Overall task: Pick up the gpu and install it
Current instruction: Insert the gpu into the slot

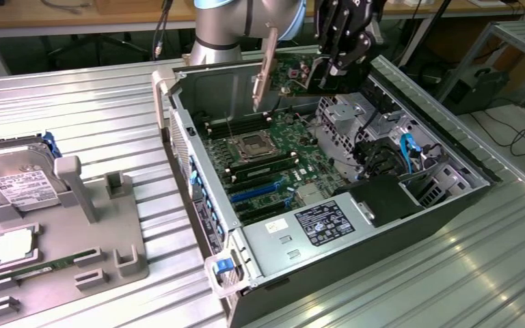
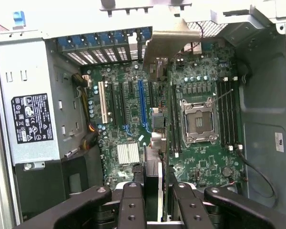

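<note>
My gripper (image 1: 333,72) hangs above the far end of the open computer case (image 1: 199,205), shut on the gpu (image 1: 292,74). The card is held on edge, its silver bracket (image 1: 264,65) pointing down toward the case's slotted back wall. In the wrist view the gpu (image 2: 154,167) runs edge-on from between my black fingers (image 2: 132,205) out to the bracket (image 2: 169,44), well above the motherboard (image 2: 200,157). The blue expansion slot (image 2: 143,102) lies below and slightly to one side of the card. The same blue slots (image 1: 255,193) show in the exterior view, nearer the power supply.
A grey power supply (image 1: 322,222) fills the case's near end, and the CPU socket (image 1: 251,145) sits mid-board. At the exterior view's left, a grey parts tray (image 1: 107,253) holds a hard drive (image 1: 21,184), a processor (image 1: 11,246) and a green memory stick (image 1: 44,266). The ribbed metal table (image 1: 107,116) surrounds everything.
</note>
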`<state>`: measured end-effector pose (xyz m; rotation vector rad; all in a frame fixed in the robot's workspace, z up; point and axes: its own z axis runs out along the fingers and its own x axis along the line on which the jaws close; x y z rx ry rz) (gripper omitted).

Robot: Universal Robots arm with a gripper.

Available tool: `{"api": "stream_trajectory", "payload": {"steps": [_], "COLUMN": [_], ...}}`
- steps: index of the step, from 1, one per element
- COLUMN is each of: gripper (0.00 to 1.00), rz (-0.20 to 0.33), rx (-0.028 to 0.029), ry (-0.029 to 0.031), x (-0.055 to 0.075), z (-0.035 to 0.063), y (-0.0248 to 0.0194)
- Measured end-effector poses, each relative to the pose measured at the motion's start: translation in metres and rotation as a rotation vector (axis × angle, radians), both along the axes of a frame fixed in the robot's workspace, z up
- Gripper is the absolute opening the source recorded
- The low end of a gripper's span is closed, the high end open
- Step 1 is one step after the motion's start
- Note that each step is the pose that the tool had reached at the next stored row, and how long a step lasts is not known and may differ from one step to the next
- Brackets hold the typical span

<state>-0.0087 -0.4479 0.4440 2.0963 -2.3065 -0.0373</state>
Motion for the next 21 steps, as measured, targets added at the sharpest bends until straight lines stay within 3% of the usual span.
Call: {"api": "stream_trajectory", "payload": {"steps": [21], "gripper": [0.27], "rz": [0.148], "rx": [0.0053], "ry": [-0.0001], "x": [-0.0008], "z": [0.0], "y": [-0.0017]}}
